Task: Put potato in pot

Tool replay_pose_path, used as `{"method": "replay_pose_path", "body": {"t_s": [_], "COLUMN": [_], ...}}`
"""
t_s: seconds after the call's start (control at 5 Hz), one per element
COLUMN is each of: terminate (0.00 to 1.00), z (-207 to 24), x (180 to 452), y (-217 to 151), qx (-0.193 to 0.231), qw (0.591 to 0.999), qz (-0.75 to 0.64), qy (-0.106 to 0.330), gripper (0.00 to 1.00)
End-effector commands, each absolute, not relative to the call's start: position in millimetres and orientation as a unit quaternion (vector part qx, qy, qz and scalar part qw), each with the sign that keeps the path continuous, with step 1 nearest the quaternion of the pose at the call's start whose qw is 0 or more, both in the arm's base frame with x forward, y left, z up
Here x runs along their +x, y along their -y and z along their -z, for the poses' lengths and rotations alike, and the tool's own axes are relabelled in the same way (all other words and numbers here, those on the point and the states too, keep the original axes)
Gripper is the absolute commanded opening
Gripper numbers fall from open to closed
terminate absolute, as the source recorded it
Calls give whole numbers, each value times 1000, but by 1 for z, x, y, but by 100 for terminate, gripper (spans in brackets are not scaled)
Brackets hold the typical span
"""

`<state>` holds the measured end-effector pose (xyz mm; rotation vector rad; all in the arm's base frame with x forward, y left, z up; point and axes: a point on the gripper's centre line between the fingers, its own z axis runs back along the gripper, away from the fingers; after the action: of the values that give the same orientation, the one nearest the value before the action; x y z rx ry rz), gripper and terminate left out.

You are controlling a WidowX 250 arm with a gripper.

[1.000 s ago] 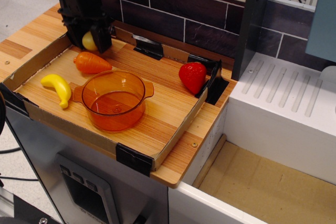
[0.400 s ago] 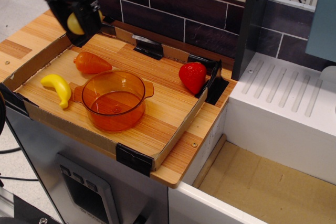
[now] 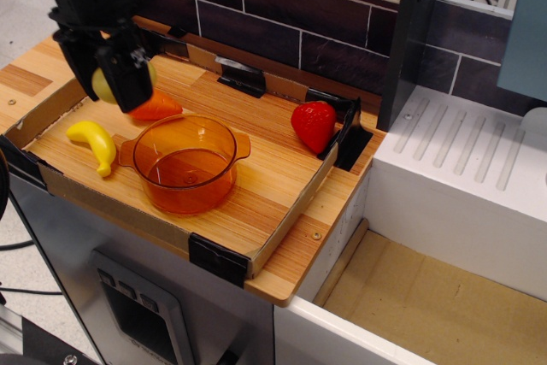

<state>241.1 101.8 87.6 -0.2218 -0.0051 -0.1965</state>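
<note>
The black robot gripper (image 3: 115, 83) grips the small pale yellow-tan plastic potato (image 3: 104, 86), held in the air over the tray's left side, seemingly above the orange carrot (image 3: 156, 108). The carry step is underway; next it must travel over the round translucent orange pot (image 3: 185, 162), then release.

Pale yellow potato (image 3: 104, 85), seemingly held aloft, left of the upright orange pot (image 3: 185, 164).
</note>
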Motion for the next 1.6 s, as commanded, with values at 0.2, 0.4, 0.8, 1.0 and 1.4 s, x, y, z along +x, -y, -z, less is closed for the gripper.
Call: {"method": "replay_pose_path", "body": {"t_s": [0.2, 0.4, 0.8, 1.0, 1.4], "terminate": [0, 0, 0, 0, 0], "z": [-94, -100, -118, -146, -166], "x": [263, 261, 264, 279, 304], "y": [-82, -85, -89, -103, -126], "qx": [-67, -75, -73, -57, -38], "qw": [995, 995, 994, 992, 981], "qz": [73, 70, 50, -10, -132], "qy": [9, 12, 62, 114, 134], "gripper": [100, 100, 100, 100, 100]}}
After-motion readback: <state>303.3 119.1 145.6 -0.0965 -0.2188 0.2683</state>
